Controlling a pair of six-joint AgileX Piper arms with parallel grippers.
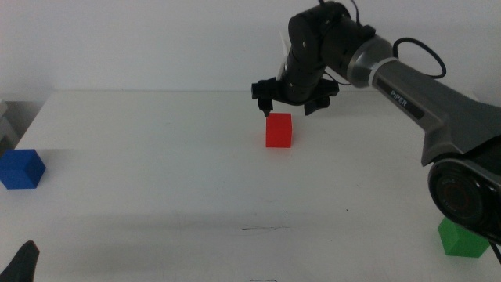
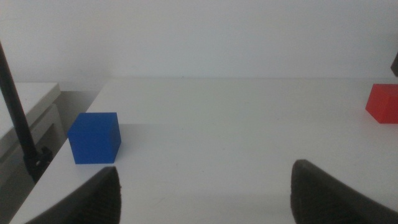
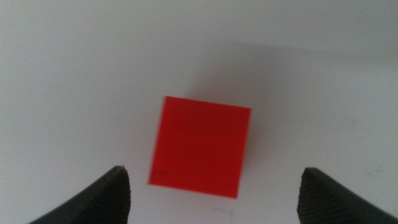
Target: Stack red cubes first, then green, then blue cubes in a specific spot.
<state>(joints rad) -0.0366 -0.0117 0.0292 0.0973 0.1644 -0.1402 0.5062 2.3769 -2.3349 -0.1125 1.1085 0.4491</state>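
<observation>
Middle view, read from left to right with the red cube (image 1: 278, 130) as the landmark: the blue cube (image 1: 21, 168) sits far to its left at the table (image 1: 156, 196) edge, untouched. Below that, at the picture's bottom edge, the left pincer (image 1: 23, 260) waits; its wrist view shows its jaws spread wide and empty, looking toward the blue cube. The red cube rests alone on the table's middle, probably about to be picked up, since it is first in the order. Directly above it hangs the right pincer (image 1: 293, 100), pointing down, jaws wide apart on either side and gripping nothing, clear of the cube. Far right of the red cube and nearer the camera, the green cube (image 1: 460, 237) lies, likely next after the red one.
</observation>
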